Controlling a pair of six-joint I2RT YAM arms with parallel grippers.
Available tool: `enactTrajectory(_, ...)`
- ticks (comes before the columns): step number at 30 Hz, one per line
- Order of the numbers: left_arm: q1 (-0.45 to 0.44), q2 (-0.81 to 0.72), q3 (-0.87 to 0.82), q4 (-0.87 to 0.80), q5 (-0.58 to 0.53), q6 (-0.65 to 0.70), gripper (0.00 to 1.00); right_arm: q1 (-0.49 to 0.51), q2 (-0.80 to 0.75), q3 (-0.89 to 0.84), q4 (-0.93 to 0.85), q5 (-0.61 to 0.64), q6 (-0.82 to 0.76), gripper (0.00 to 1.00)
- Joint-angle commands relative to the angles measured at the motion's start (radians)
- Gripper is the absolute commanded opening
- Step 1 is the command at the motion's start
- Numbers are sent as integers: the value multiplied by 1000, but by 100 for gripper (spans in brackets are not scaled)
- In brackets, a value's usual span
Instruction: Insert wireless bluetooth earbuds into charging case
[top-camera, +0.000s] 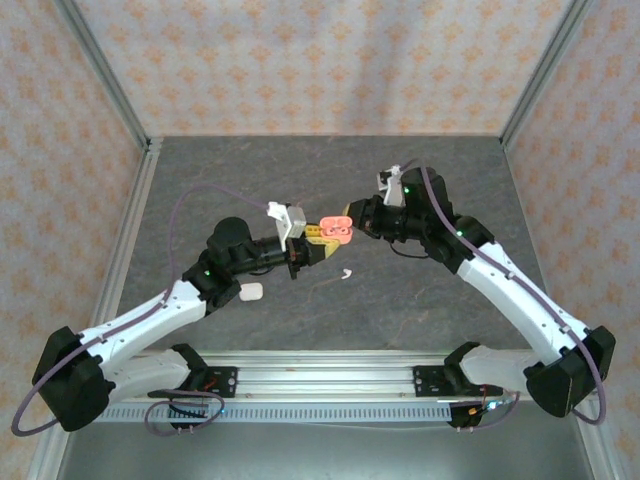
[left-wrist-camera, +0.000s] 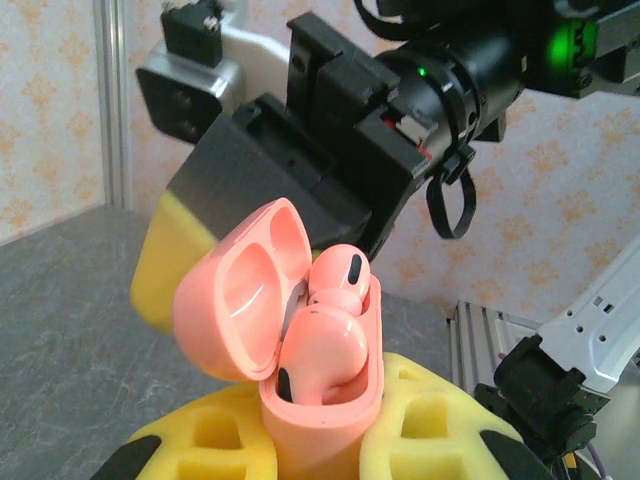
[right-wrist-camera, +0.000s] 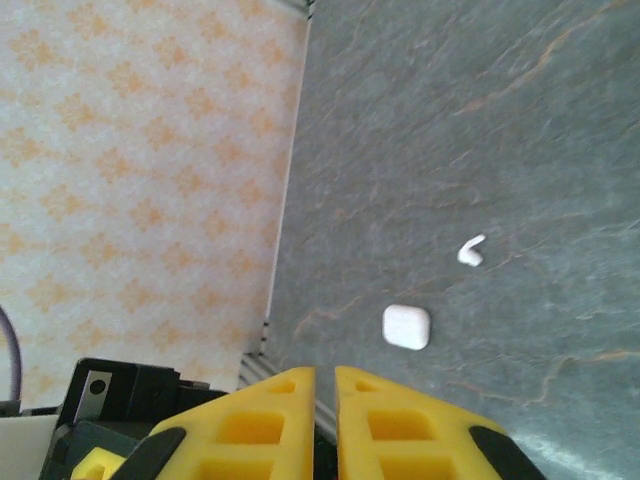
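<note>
Top: grips open pink case (top-camera: 338, 227) pinched in left hand (top-camera: 322, 240) above bench (top-camera: 420, 290), with white earbud (top-camera: 346, 272) and white case (top-camera: 251, 291) lying loose below; left wrist: carries two pink earbuds (left-wrist-camera: 325, 345) seated inside case; right wrist: has right hand (right-wrist-camera: 325, 400) pressed nearly together.

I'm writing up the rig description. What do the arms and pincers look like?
The left arm and right arm have white links, black joints and a purple cable each; small green lights glow on them. The left pincer and right pincer have yellow fingers with square recesses and black patches.
</note>
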Motion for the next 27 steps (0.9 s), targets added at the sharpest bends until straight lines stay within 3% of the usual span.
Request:
enactTrajectory(1,7,12,43,27,22,-19,0,2,2,-13,127,-141,30,12)
enactTrajectory(9,12,33,46,27,4,-31,0,2,-7,-6,138,-176,-33,12)
enactTrajectory(16,16,49,44,37,6,-49,0,2,-37,9,105,-142,-105,20)
enactTrajectory(19,15,49,43,21,2,-49,0,2,-52,13,99,-124,-131,29)
enactTrajectory(27,16,45,28,3,-15,-47,0,5,-69,32,71,-127,-184,31)
